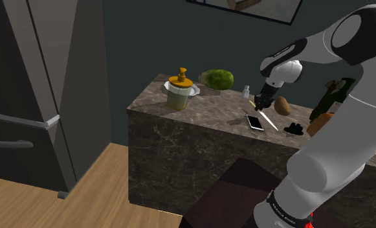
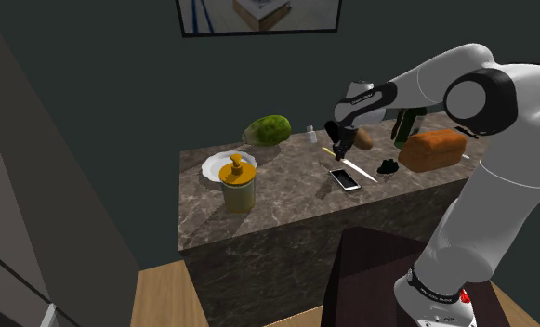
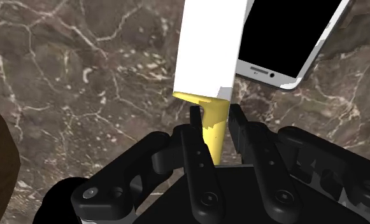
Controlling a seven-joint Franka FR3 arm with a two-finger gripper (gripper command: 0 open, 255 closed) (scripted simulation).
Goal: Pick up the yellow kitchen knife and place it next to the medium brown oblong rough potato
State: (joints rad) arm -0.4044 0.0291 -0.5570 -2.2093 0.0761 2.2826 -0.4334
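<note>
Yellow handle of the knife (image 3: 209,57) is clenched between the jaws at the counter (image 1: 206,107) surface, near the potato (image 1: 283,105) and beside the phone (image 1: 254,122); grasp judged complete, lift and placement outstanding.

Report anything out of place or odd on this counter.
Nothing is spilled or broken. One oddity: a phone lies flat among the kitchen things, close beside the white blade of the knife.

On the dark marble counter (image 2: 277,200), the black gripper (image 2: 336,150) is down at the knife (image 2: 358,171) by its yellow handle; a potato (image 2: 363,138) sits just beyond, a phone (image 2: 345,179) beside the blade.
</note>
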